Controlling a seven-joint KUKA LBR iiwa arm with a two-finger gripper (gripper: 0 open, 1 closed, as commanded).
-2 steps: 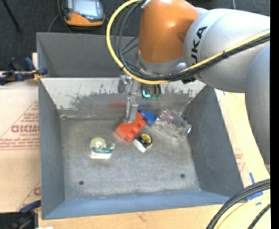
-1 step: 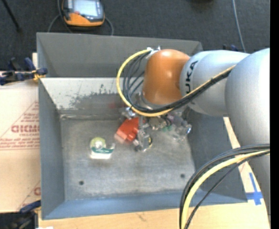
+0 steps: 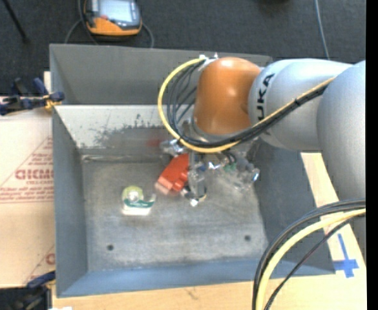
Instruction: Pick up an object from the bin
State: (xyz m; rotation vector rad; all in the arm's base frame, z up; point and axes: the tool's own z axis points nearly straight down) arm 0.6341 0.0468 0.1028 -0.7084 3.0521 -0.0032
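Note:
My gripper [image 3: 196, 189] hangs low over the middle of the bin, under the orange wrist cover. A red block-shaped thing [image 3: 173, 174] lies tilted right beside it on the left, touching or nearly touching it. Whether the red thing is gripped cannot be made out. A small white and green roll-like thing [image 3: 137, 201] rests on the bin floor further left, apart from the gripper. A clear plastic thing [image 3: 238, 175] lies just to the right of the gripper, partly under the arm.
The arm comes in from the right and covers the bin's back right part. Bare floor stretches along the front and the left side of the bin. The sloped back wall rises just behind the red thing.

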